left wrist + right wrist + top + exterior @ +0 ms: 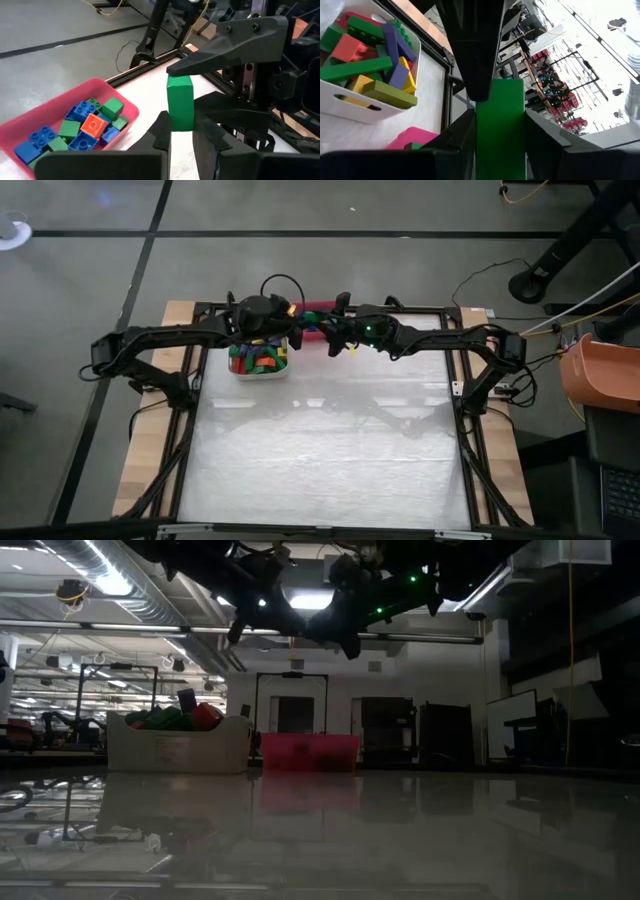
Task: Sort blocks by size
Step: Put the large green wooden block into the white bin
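High view: both arms meet above red bin; white bin (pixel 258 370) full of mixed blocks (pixel 256 358); much sorting left.
Left wrist: left pincer (pixel 181 131) clenched on green block (pixel 180 102); red bin (pixel 45 125) part-filled.
Right wrist: right pincer (pixel 500 131) grasping same green block; handover.

white bin (pixel 262 370) beside red bin (pixel 312 330) | orange tub (pixel 598 375) off-table
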Robot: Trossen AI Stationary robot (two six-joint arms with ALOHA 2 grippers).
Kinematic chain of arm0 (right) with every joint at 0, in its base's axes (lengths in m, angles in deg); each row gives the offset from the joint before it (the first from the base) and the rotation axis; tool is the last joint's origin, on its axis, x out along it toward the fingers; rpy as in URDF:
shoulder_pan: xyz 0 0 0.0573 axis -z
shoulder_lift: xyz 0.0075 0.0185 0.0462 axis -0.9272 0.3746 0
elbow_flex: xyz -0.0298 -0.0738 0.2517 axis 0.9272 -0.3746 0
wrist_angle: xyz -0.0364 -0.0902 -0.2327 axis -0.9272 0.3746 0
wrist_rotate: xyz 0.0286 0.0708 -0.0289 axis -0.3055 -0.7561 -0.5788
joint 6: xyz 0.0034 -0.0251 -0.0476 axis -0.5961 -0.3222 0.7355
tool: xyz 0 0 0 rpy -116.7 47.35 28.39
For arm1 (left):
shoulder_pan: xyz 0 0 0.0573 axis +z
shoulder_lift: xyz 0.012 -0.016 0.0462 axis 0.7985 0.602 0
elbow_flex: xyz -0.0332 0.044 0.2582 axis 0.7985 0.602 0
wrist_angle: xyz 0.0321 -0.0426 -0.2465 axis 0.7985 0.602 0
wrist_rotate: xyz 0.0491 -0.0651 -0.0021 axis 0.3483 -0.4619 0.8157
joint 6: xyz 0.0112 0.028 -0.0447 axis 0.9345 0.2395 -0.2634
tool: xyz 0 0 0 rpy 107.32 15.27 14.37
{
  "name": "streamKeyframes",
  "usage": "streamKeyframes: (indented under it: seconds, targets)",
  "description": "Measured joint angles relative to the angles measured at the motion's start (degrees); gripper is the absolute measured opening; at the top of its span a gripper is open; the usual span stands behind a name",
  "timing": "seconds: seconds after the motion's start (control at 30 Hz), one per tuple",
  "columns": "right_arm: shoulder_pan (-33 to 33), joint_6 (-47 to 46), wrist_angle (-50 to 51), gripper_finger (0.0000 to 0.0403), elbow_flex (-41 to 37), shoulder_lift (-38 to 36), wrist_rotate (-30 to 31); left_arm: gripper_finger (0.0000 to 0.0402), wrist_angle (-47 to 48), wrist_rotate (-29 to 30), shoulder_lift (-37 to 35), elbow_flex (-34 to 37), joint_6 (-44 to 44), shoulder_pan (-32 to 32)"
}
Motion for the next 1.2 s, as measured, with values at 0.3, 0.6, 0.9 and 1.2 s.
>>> streamKeyframes:
  seconds: [0.3,0.6,0.9,1.2]
  targets:
    - [-0.1,-7.9,0.5,0.0210,0.0,-0.1,-0.7,0.0033,3.7,1.8,-4.8,0.1,5.1,3.0]
    - [-0.1,-13.1,1.2,0.0249,0.0,-1.1,-0.4,0.0035,34.2,1.3,-17.9,0.0,4.9,7.0]
    - [-0.1,-15.1,2.2,0.0250,0.0,-1.1,-0.4,0.0041,58.2,4.3,-24.6,0.0,0.2,6.9]
    - [-0.1,-15.1,2.3,0.0250,0.0,-1.1,-0.3,0.0049,57.3,6.3,-22.7,5.4,1.0,6.9]
